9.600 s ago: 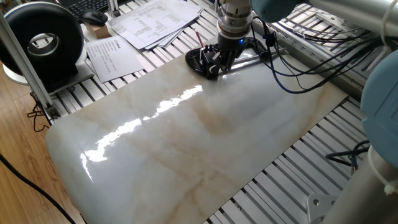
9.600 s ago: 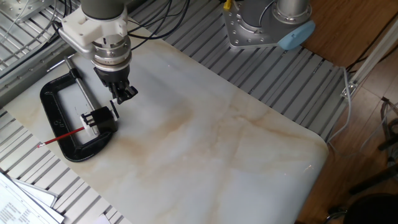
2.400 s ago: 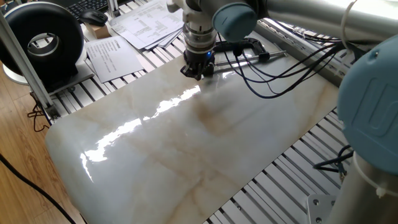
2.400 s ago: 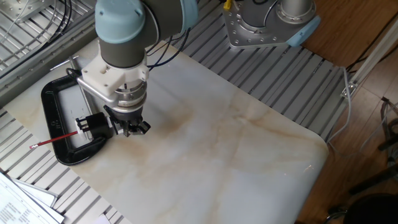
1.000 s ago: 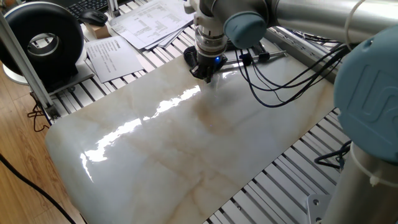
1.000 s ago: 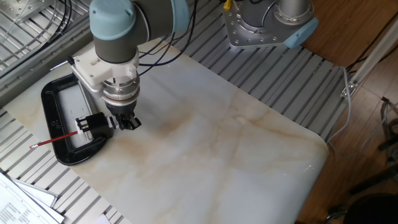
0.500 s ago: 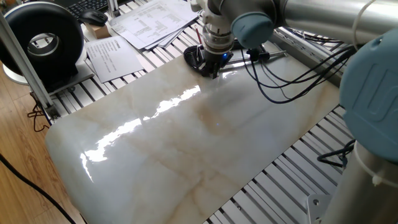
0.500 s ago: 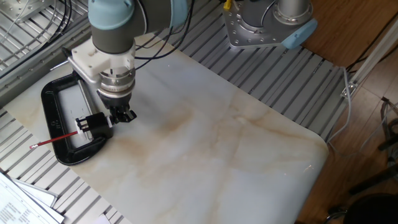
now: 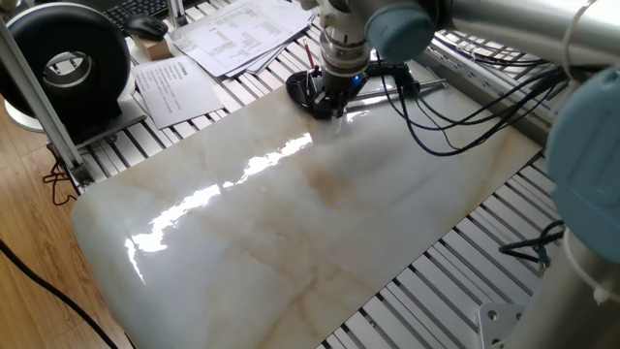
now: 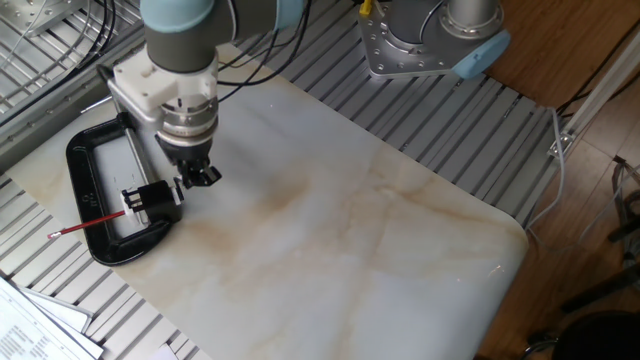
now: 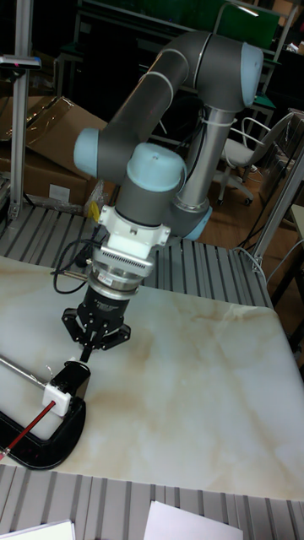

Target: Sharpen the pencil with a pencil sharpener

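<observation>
A red pencil [image 10: 88, 222] lies level with its tip pushed into a small black-and-white sharpener [image 10: 150, 198]. The sharpener is held in a black C-clamp [image 10: 95, 245] at the marble slab's corner. In the tall fixed view the pencil [image 11: 29, 424] enters the sharpener's white block [image 11: 61, 390] over the clamp [image 11: 46, 445]. My gripper [image 10: 198, 176] points down just right of the sharpener, apart from it. Its fingers come together at the tip with nothing between them [image 11: 87, 350]. In one fixed view the gripper [image 9: 334, 105] covers most of the clamp [image 9: 300, 92].
The marble slab [image 10: 350, 230] covers the slatted metal table. Papers [image 9: 237, 34] and a black round device [image 9: 68, 68] lie beyond the slab's far left. Cables [image 9: 455, 116] trail from the wrist. The arm's base [image 10: 430, 40] stands at the far edge.
Over the last second my gripper has drifted a short way along the slab, staying close beside the sharpener. Pencil, sharpener and clamp have not moved.
</observation>
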Available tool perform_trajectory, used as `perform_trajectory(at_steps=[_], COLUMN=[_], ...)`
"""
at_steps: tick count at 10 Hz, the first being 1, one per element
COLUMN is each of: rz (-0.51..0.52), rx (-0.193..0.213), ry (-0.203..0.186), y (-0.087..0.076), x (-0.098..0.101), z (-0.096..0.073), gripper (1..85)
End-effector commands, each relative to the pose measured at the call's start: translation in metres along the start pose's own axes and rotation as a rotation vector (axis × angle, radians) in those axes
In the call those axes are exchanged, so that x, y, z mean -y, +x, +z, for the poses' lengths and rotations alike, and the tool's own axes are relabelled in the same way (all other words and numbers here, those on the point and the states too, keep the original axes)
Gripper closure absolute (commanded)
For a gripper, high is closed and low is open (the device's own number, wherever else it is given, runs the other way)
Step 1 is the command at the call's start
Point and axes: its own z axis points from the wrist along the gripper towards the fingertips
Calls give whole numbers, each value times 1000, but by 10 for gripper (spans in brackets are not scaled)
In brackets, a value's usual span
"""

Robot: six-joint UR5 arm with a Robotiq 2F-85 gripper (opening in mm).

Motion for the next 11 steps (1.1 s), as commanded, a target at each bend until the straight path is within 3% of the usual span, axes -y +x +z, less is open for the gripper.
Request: perform_trajectory(at_steps=[1,3,6,8,11], rz=[-10,-42,-33,25,49], rx=[-39,-33,-41,-32,-50], ry=[-17,-21,-117,-99,-121], y=[7,2,4,13,17], x=[-12,-17,-41,-64,-80], z=[-36,-45,-47,-53,-61], gripper=[840,840,840,840,840])
